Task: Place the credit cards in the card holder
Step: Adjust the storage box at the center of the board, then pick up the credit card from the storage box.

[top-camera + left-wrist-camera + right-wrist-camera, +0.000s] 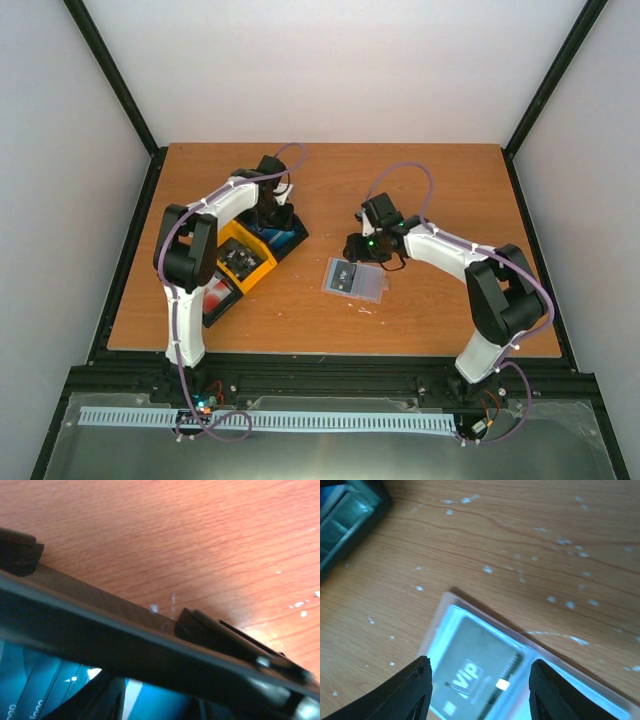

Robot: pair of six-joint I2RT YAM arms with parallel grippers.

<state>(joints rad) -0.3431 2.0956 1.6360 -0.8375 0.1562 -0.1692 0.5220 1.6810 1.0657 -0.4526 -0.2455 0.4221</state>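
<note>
The card holder (355, 280) is laid open and flat on the wooden table (430, 180), right of the three-bin tray (262, 272) and apart from it. One black VIP card (475, 672) is seen already seated under a clear sleeve of the holder, so the task is judged as begun but far from finished. The neighbouring sleeve looks unfilled, though only part of it is visible. Red cards (218, 293) are left in the near black bin, black cards (240, 260) in the yellow middle bin, and light blue cards (35, 695) in the far black bin. The right gripper (480, 664) is held just above the holder with its jaws spread wide and nothing between them. It is probably placed to steady the holder or receive a card. The left gripper (275, 215) is lowered at the far bin with the blue cards. The wrist view is blurred and blocked by the bin rim, but the gripper is part open, not closed on a card. A blue card is judged to be the next pick.
</note>
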